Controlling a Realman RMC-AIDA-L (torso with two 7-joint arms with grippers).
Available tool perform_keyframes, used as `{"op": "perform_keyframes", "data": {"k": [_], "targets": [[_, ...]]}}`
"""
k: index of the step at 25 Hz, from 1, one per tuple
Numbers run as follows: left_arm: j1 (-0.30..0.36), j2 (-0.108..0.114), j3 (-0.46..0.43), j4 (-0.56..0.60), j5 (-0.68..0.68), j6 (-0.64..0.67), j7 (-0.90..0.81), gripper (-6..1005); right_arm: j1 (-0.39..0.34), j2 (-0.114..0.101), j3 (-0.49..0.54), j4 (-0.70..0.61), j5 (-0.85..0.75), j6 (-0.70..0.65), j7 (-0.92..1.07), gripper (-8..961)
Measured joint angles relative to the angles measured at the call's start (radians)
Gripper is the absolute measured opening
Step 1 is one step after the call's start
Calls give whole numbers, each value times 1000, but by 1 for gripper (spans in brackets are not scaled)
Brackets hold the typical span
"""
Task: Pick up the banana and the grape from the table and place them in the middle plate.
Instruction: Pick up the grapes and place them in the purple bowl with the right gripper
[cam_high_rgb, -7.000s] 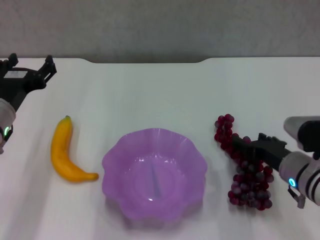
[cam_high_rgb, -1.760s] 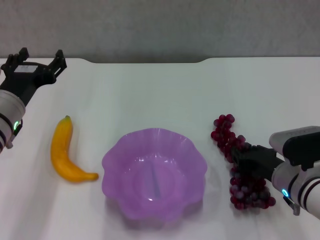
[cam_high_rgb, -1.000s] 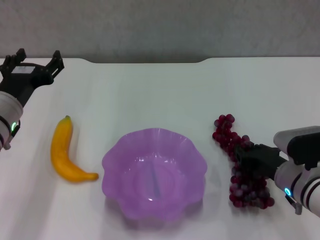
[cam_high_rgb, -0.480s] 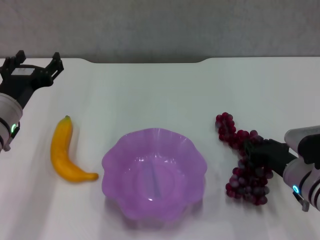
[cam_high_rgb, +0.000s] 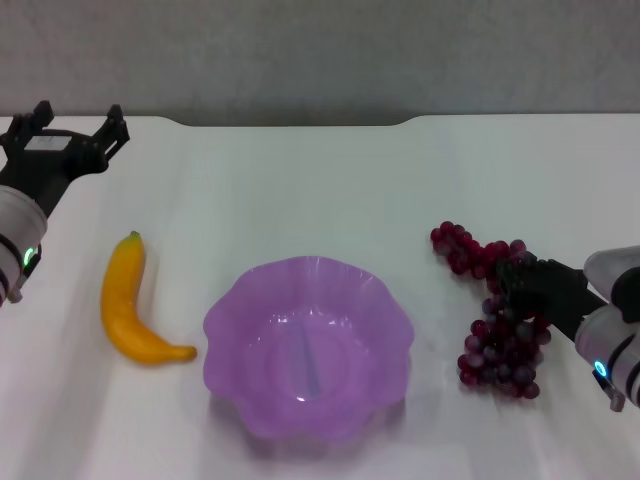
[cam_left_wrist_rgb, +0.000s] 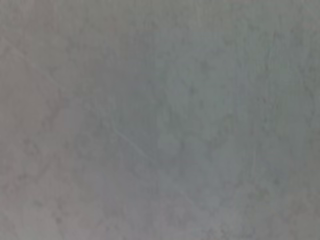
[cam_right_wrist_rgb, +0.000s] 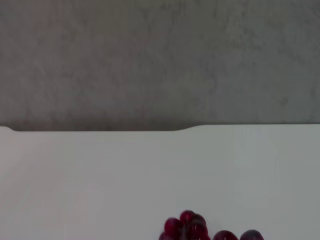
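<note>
While the right end effector (cam_high_rgb: 512, 283) grips the grape (cam_high_rgb: 495, 325) at the middle plate's (cam_high_rgb: 228, 318) 3 o'clock, the lift is in hand; next comes carriage toward 9 o'clock, above the rim.

The head camera looked down over the whole bench (cam_high_rgb: 300, 180); the right wrist camera faced its notched rear edge — both caught the grape (cam_high_rgb: 495, 310); the left saw only grey wall.

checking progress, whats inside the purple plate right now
Nothing: the middle plate shows only its bare purple bottom. The banana lies beside it on the table; the grape is at the right tool.
</note>
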Motion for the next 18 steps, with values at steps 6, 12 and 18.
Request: {"op": "perform_keyframes", "data": {"k": [6,12,18], "targets": [[4,1,0,-18,0,0,0,881,-3,-2,17,-30,2,-2,1,311],[5,1,-1,-22,0,2,0,881,3,-4,47,-42,-1,-32,-22,309],[11,2,-1,-22,0,-1,0,880,-24,-12,170,-180,-7,86,-185,305]]}}
